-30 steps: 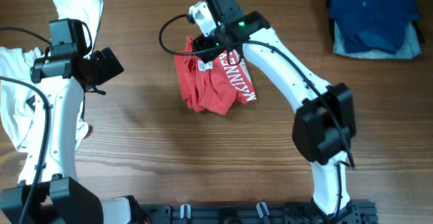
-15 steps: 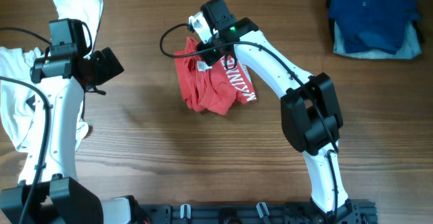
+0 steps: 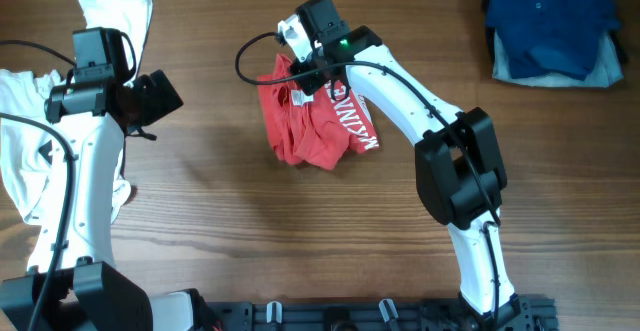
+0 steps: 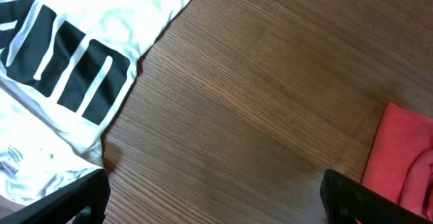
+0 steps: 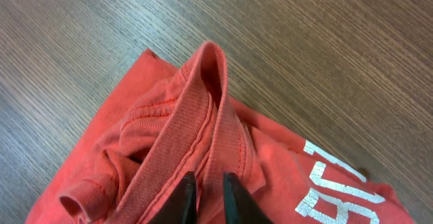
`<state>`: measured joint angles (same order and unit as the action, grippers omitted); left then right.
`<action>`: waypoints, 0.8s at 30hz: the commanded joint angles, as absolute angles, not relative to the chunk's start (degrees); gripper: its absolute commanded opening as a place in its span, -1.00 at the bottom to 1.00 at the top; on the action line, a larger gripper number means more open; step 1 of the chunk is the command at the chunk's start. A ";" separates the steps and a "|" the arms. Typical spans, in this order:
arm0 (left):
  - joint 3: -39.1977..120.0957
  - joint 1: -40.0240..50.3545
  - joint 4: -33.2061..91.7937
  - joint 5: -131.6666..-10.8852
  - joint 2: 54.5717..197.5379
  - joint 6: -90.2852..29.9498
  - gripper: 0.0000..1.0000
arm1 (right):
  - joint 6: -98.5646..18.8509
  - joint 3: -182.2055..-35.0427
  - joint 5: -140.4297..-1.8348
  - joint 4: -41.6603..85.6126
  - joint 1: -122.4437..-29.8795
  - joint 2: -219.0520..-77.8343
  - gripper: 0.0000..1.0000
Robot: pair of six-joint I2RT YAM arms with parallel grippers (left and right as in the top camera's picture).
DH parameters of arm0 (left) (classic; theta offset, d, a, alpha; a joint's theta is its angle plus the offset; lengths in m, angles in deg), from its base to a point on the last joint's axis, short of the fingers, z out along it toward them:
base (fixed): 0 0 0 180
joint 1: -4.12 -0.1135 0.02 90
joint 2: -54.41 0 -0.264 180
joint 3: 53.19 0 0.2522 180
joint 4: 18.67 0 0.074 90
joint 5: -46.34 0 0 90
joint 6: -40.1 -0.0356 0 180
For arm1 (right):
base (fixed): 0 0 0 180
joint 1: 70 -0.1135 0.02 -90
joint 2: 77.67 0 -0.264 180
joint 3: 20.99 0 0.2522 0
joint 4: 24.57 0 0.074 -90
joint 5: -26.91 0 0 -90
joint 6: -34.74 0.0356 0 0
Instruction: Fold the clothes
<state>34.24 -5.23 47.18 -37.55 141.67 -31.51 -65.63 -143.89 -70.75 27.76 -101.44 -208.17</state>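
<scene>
Wooden worktop (image 3: pixel 250 231) is carrying everything. The white T-shirt (image 3: pixel 25 161) with black print is sprawling well left of the red T-shirt (image 3: pixel 315 131), which is lying bunched up. Folded blue garments (image 3: pixel 550 21) are sitting far right of it. The right claw (image 5: pixel 206 191) is pinching its collar band, nearly closed. The left claw (image 4: pixel 213 193) is hovering to its left, spread wide.

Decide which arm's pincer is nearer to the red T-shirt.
Right. The right pincer pinches the red T-shirt at its collar. The left pincer hangs open over the table, apart from the shirt's edge.
</scene>
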 commanded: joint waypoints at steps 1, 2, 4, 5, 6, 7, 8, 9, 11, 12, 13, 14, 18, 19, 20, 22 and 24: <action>33.67 -5.42 47.03 -37.86 141.56 -31.42 0.99 | -65.58 -144.76 -71.65 27.41 -101.42 -209.59 -0.70; 33.67 -5.42 47.03 -37.86 141.56 -31.42 0.99 | -65.58 -144.76 -71.65 27.41 -101.42 -209.59 -0.70; 33.67 -5.42 47.03 -37.86 141.56 -31.42 1.00 | -65.58 -144.76 -71.62 27.43 -101.42 -209.59 -0.70; 33.67 -5.42 47.03 -37.86 141.56 -31.42 0.99 | -65.58 -144.76 -71.62 27.43 -101.42 -209.59 -0.70; 33.67 -5.42 47.03 -37.86 141.56 -31.42 1.00 | -65.58 -144.76 -71.65 27.43 -101.42 -209.61 -0.70; 33.67 -5.42 47.05 -37.88 141.56 -31.40 0.99 | -65.58 -144.76 -71.62 27.41 -101.42 -209.61 -0.70; 33.67 -5.42 47.05 -37.86 141.56 -31.42 1.00 | -65.60 -144.76 -71.62 27.39 -101.42 -209.63 -0.66; 33.67 -5.42 47.05 -37.86 141.56 -31.42 1.00 | -65.58 -144.76 -71.62 27.39 -101.42 -209.65 -0.63; 33.67 -5.42 47.05 -37.86 141.56 -31.42 0.99 | -65.54 -144.76 -71.62 27.43 -101.42 -210.03 -0.63; 33.67 -5.42 47.05 -37.86 141.56 -31.42 1.00 | -65.28 -144.76 -71.62 27.41 -101.42 -210.29 -0.69; 33.67 -5.42 47.05 -37.86 141.56 -31.42 1.00 | -65.25 -144.76 -71.65 27.43 -101.42 -210.40 -0.77; 33.67 -5.42 47.05 -37.86 141.56 -31.40 0.99 | -64.88 -144.76 -71.62 27.41 -101.42 -210.64 -0.88; 33.67 -5.42 47.07 -37.86 141.56 -31.42 0.99 | -64.12 -144.76 -72.08 27.06 -101.42 -211.25 -0.91; 33.67 -5.42 47.07 -37.86 141.56 -31.42 0.99 | -64.10 -144.76 -72.06 26.86 -101.42 -211.25 -0.91; 33.67 -5.42 47.07 -37.86 141.56 -31.42 0.99 | -64.12 -144.79 -72.08 26.64 -101.53 -211.18 -0.91; 33.67 -5.42 47.05 -37.88 141.56 -31.42 0.99 | -64.14 -144.79 -72.32 26.42 -101.79 -210.83 -0.91; 33.67 -5.42 47.07 -37.86 141.56 -31.42 0.99 | -64.27 -144.81 -73.39 26.84 -102.25 -210.09 -0.91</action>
<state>34.24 -5.23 47.18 -37.55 141.67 -31.51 -64.95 -143.89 -70.97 26.86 -101.46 -209.87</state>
